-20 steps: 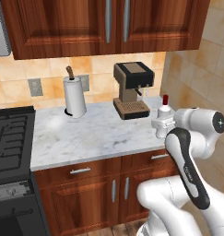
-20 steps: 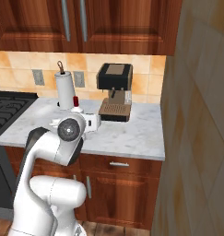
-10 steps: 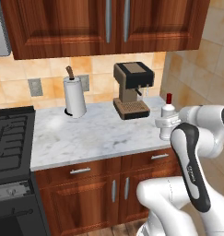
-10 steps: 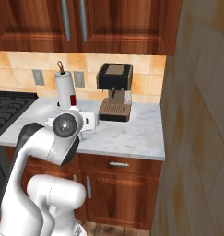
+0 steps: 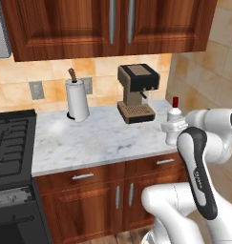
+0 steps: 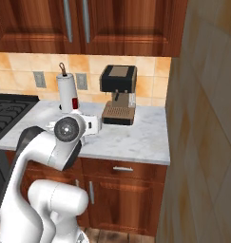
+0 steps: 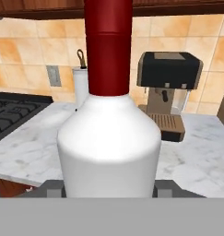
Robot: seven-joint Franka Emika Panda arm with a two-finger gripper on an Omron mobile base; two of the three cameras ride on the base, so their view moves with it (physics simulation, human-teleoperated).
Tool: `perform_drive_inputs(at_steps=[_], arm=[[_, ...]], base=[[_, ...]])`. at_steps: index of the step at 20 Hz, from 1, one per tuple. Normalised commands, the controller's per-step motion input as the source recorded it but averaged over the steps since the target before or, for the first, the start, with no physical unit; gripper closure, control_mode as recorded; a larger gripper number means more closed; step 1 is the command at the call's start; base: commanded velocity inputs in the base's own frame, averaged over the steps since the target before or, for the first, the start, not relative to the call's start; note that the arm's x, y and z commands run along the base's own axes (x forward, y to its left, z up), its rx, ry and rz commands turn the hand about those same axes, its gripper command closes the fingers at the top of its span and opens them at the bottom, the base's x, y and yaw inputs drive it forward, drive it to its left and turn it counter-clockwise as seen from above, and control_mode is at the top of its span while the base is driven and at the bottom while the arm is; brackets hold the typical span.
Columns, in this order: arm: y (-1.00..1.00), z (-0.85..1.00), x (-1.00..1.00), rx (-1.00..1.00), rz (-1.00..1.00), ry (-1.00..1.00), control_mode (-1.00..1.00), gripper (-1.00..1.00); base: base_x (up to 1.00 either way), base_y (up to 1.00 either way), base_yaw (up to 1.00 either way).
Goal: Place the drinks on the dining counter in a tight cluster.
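Left base view: the white red-capped bottle (image 5: 174, 120) is held at the right end of the marble worktop (image 5: 98, 138), above its front right corner. It stands upright, long axis vertical, cap up. The gripper (image 5: 171, 127) is closed on the middle of its body, with the white arm folding in from the right. Behind it and to its left sits the coffee machine (image 5: 137, 92) against the tiled wall, well apart; further left is the paper-towel roll (image 5: 77, 99), and the stove (image 5: 11, 145) borders the worktop's left end. Open marble lies between the bottle and these things.

Right base view: the arm's round joint covers most of the bottle (image 6: 74, 105), leaving its red cap showing just in front of the paper-towel roll (image 6: 67, 91). The coffee machine (image 6: 118, 94) stands to the right, the side wall beyond it.

Hand view: the bottle (image 7: 109, 133) is close up and vertical, red neck rising over white shoulders, the fingers clamped on its body. Behind it are the coffee machine (image 7: 168, 92) to the right, the paper-towel roll (image 7: 81, 85) and stove (image 7: 14, 113) to the left.
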Motion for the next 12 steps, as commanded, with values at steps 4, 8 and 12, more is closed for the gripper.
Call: perform_drive_inputs(at_steps=[4,8,12], arm=[[0.0,0.0,0.0,0.0,0.0,0.0,1.0,1.0],[0.0,0.0,0.0,0.0,0.0,0.0,1.0,1.0],[0.0,0.0,0.0,0.0,0.0,0.0,1.0,1.0]], base=[[-0.61,-0.01,0.0],[-0.7,0.0,0.0],[-0.78,0.0,0.0]])
